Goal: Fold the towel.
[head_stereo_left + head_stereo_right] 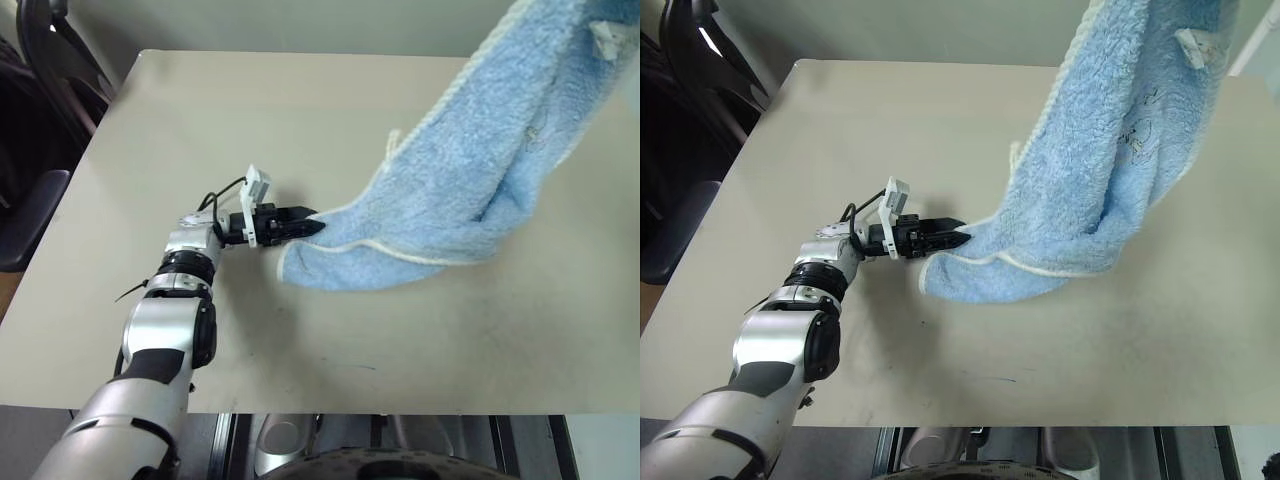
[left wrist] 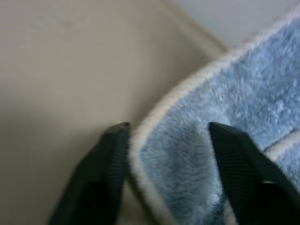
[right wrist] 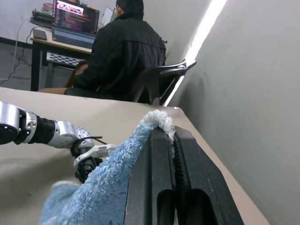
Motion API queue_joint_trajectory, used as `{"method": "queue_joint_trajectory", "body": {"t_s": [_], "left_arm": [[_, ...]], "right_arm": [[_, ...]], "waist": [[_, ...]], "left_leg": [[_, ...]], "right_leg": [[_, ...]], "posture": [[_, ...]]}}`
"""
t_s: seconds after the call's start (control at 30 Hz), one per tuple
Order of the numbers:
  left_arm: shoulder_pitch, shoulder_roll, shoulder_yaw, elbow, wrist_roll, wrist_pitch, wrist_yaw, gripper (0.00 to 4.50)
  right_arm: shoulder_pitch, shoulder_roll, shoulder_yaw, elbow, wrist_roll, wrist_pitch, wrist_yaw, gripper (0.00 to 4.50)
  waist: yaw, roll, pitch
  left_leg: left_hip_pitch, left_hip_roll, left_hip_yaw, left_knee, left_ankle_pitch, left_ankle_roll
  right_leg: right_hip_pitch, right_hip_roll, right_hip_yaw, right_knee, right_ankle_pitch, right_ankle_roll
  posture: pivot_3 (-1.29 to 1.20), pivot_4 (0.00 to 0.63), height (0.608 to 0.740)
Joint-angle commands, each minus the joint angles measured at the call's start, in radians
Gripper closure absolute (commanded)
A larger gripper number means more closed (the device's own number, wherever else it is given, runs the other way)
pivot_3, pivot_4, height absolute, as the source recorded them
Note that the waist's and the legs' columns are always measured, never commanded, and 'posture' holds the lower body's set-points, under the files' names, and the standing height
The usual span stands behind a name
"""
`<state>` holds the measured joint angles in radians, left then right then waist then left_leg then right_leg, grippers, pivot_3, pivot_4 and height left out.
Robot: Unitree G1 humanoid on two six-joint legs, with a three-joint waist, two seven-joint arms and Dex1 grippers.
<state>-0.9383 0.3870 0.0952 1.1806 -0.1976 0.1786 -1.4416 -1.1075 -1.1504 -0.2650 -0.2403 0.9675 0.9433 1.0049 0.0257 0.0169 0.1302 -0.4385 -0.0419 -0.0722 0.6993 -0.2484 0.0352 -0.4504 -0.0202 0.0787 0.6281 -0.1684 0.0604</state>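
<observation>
One towel (image 1: 470, 190) hangs from the upper right down to the desk (image 1: 300, 120), its lower corner lying near the middle. The left gripper (image 1: 308, 225) has its two fingers (image 2: 243, 164) around that corner's white edging, while the right gripper (image 3: 173, 140) holds the towel's top edge aloft with its fingers clenched on it. One person (image 3: 123, 51) sits in a chair at the far side.

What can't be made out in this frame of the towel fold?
- Left gripper: whether it has fully clamped the towel; left wrist view shows cloth between its fingers, the tips on either side of the corner.
- Towel's top: cut off by the upper edge in both eye views.
- Screen behind the seated person: too small to read.
</observation>
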Motion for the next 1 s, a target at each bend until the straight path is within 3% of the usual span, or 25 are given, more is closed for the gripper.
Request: {"method": "queue_joint_trajectory", "body": {"t_s": [0.03,0.17,0.6,0.7,1.0], "left_arm": [[-0.011,0.021,0.012,0.001,-0.005,0.014,-0.026,3.12],[-0.01,0.021,0.018,0.003,-0.005,0.005,-0.014,4.49],[-0.016,0.038,0.044,0.008,-0.021,0.078,-0.05,4.49],[-0.013,0.046,0.05,0.004,-0.028,0.121,-0.068,3.89],[-0.008,0.082,0.079,-0.026,-0.065,0.221,-0.099,0.85]], "right_arm": [[-0.006,-0.014,-0.033,-0.011,0.002,-0.025,0.007,4.5],[-0.008,-0.014,-0.032,-0.011,0.003,-0.028,0.009,4.5],[-0.047,-0.001,-0.014,0.013,0.002,-0.038,0.004,4.5],[-0.051,-0.001,-0.008,0.02,-0.007,-0.043,0.007,4.5],[-0.042,-0.006,-0.003,0.033,-0.032,-0.059,0.018,4.5]], "waist": [[-0.001,0.0,0.0],[-0.001,0.0,0.0],[-0.001,0.0,0.0],[-0.001,0.0,0.0],[-0.002,0.0,0.0]], "left_leg": [[0.0,0.0,0.0,0.0,0.0,0.0],[-0.001,0.0,0.0,0.0,0.0,0.0],[-0.001,0.0,0.0,0.0,0.0,0.0],[-0.001,0.0,0.0,0.0,0.0,0.0],[-0.001,0.0,0.0,0.0,0.0,0.0]], "right_leg": [[0.0,0.0,0.0,0.0,0.0,0.0],[0.0,0.0,0.0,0.0,0.0,0.0],[-0.001,0.0,0.0,0.0,0.0,0.0],[-0.001,0.0,0.0,0.0,0.0,0.0],[-0.001,0.0,0.0,0.0,0.0,0.0]], "posture": [[0.0,0.15,0.733],[0.0,0.15,0.733],[0.0,0.15,0.733],[0.0,0.15,0.733],[0.0,0.15,0.733]]}}
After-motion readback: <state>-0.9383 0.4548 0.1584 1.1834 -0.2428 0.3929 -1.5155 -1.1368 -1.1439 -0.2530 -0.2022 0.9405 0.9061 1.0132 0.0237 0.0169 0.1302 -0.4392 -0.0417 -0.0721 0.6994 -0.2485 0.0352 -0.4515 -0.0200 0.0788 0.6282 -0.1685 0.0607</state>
